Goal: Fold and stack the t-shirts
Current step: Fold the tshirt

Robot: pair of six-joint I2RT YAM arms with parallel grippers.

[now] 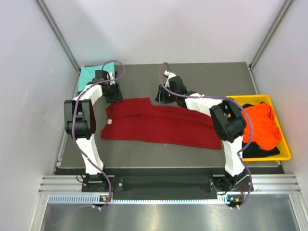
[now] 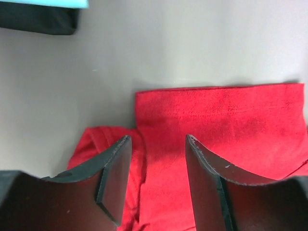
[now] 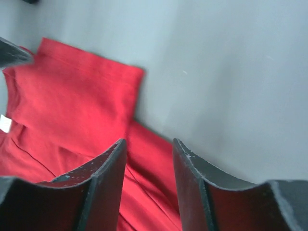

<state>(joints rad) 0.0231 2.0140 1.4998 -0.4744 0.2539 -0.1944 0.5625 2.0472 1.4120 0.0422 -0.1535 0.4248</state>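
Dark red t-shirt (image 1: 159,122), long axis left-to-right: far edge lies under left gripper (image 1: 113,95) at its left end and right gripper (image 1: 164,96) mid-span, both parted, empty.

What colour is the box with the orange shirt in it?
The bin is bright yellow. It shows best in the top external view.

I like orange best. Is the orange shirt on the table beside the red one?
No, the orange t-shirt lies in the yellow bin, apart from the red t-shirt.
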